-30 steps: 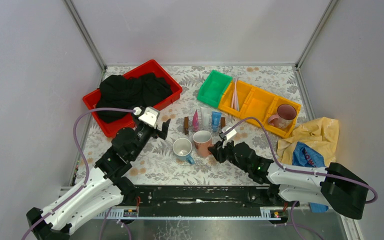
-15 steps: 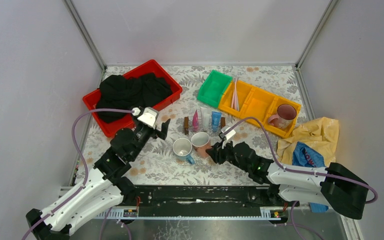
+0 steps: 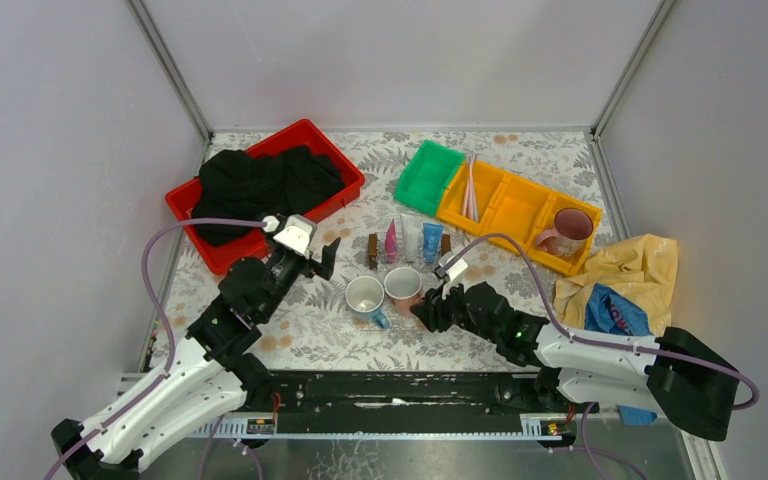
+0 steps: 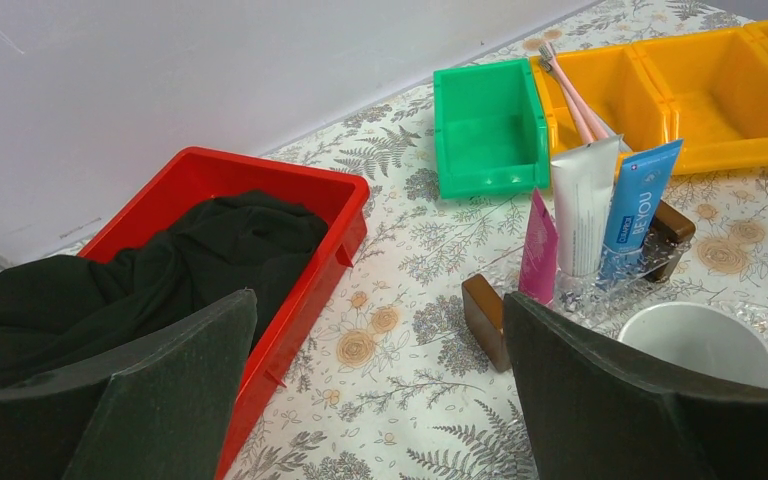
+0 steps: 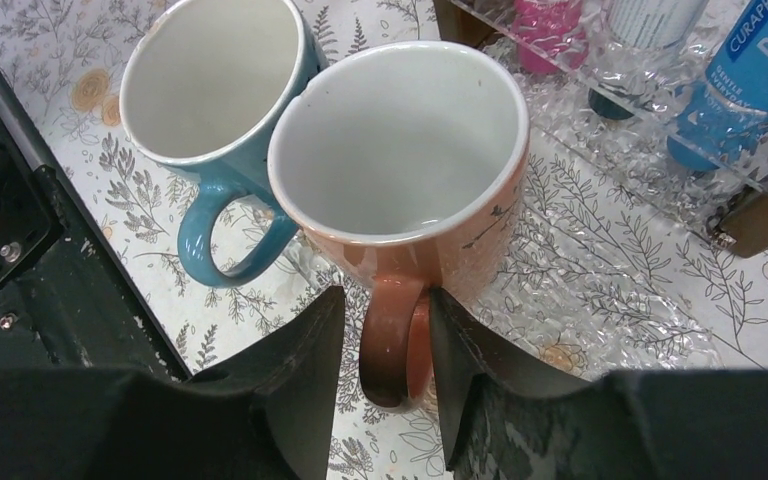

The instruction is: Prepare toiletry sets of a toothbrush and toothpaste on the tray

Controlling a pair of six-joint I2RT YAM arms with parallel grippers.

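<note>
A pale pink mug stands on the clear tray, touching a white-blue mug. My right gripper is open, its fingers on either side of the pink mug's handle, with a gap on the left side. In the top view this gripper sits just right of the two mugs. Magenta, white and blue toothpaste tubes stand upright at the tray's back. Pale toothbrushes lie in the yellow bin. My left gripper hangs open and holds nothing, left of the tray.
A red bin holds black cloth. A green bin sits beside the yellow one, whose right end holds a dark pink mug. A yellow bag with a blue packet lies at the right. Brown blocks end the tray.
My right gripper's jaws have spread apart around the pink mug's handle, and that arm has shifted slightly back toward me. The left arm has stayed still.
</note>
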